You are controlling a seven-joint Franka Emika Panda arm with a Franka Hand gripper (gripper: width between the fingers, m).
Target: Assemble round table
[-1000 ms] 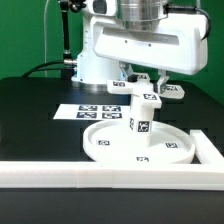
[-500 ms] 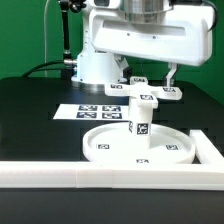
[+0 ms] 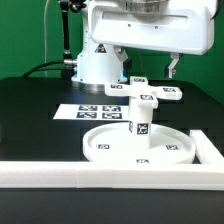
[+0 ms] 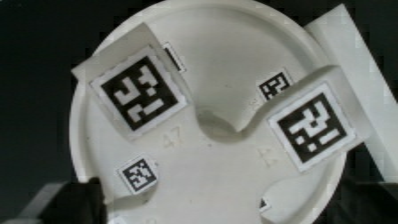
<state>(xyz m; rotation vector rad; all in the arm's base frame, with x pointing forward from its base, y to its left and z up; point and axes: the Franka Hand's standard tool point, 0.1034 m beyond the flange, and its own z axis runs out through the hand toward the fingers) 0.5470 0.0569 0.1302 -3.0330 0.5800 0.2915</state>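
The large rimmed round disc lies flat on the black table. The short cylindrical leg stands upright in its middle. The flat cross-shaped base sits on top of the leg, its tags facing up. My gripper hangs just above the base, open and empty, one finger over each side of it. In the wrist view I look straight down on the base, with the disc beneath it. My gripper is apart from both, with dark fingertips showing on either side.
The marker board lies flat behind the disc. A long white rail runs along the front and turns up the exterior view's right. The robot's base stands at the back.
My gripper has risen straight up off the cross-shaped base and stands clear of it. The base stays on the leg; disc and leg have settled slightly lower.
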